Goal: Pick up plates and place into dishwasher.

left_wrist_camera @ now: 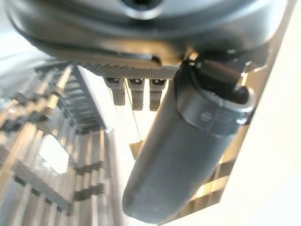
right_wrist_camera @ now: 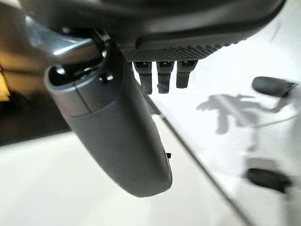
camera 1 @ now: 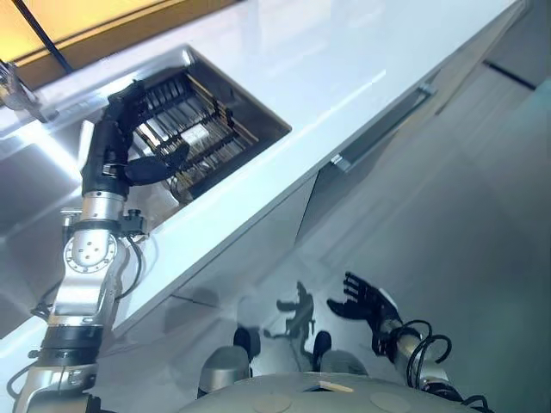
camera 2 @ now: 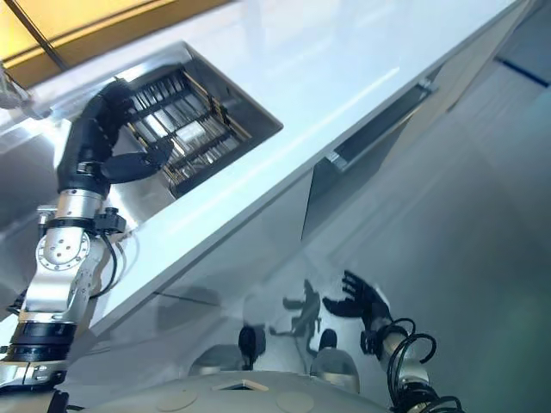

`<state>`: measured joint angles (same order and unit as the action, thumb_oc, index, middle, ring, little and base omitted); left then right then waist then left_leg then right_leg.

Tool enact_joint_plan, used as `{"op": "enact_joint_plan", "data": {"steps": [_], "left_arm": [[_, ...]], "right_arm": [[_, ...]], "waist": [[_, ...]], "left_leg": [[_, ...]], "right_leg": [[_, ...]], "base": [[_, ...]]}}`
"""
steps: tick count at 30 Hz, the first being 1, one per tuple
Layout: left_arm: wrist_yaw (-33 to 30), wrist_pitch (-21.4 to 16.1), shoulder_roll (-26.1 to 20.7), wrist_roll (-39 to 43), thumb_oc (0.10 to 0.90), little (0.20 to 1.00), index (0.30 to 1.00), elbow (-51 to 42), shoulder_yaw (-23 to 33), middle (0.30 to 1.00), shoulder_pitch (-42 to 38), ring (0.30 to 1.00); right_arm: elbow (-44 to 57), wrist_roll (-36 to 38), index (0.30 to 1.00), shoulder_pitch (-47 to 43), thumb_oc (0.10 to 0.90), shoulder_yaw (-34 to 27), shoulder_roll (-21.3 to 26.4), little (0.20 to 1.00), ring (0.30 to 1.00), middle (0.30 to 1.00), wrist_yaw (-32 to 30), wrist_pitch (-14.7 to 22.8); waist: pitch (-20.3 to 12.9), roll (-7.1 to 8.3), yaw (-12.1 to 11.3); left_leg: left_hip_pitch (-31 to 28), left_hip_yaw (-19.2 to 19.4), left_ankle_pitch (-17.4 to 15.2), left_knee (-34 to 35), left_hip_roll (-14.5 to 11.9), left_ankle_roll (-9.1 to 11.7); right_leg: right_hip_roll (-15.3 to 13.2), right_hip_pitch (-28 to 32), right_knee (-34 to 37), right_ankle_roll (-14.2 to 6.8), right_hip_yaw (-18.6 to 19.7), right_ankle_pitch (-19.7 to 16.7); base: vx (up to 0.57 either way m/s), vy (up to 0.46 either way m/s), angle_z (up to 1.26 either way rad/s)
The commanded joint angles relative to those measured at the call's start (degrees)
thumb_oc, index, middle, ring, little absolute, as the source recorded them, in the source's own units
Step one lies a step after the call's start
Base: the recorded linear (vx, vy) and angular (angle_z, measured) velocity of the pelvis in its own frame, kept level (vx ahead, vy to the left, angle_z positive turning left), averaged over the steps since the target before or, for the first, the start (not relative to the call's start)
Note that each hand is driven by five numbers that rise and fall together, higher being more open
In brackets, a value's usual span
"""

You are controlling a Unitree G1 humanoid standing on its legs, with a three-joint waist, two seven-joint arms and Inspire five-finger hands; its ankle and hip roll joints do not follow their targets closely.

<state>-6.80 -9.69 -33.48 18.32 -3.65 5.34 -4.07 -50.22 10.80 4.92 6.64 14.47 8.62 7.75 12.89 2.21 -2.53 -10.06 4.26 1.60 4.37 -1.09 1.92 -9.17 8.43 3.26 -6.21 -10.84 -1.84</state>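
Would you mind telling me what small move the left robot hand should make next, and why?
Probably lift the left robot hand up and out of the rack. Its fingers look straight and hold nothing, no plate is visible among the rack's slots, and the right robot hand hangs open and empty low beside the counter.

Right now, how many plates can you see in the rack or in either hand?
0. The rack under the left hand shows bare tines; the right hand hangs open, empty. Plates could be hidden behind the left arm.
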Motion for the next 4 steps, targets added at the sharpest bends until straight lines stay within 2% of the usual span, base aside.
{"op": "enact_joint_plan", "data": {"steps": [1,4], "left_arm": [[0.42,-3.87,0.64,-0.45,0.800,0.900,0.900,-1.59,0.72,0.900,-2.29,0.900],[0.94,-4.37,1.22,0.83,0.800,0.900,0.900,-1.45,1.21,0.900,-1.78,0.900]], "right_arm": [[-1.98,-3.51,0.900,0.60,0.800,1.35,2.83,0.900,0.900,0.900,-1.68,0.68],[-4.59,-4.51,0.900,0.71,0.800,0.97,2.77,0.900,0.900,0.900,-1.79,-0.62]], "waist": [[-5.02,-2.28,1.26],[-5.98,-2.29,1.40]], "left_leg": [[2.30,2.19,-3.24,-0.57,-0.16,-0.08],[1.79,2.63,-3.50,-0.51,-0.34,-0.02]], "right_leg": [[-0.52,-2.31,-2.06,-1.89,-0.47,0.15],[-0.22,-1.69,-1.73,-1.61,-0.25,0.49]], "base": [[-0.02,-0.023,0.06],[-0.01,-0.005,0.02]]}}
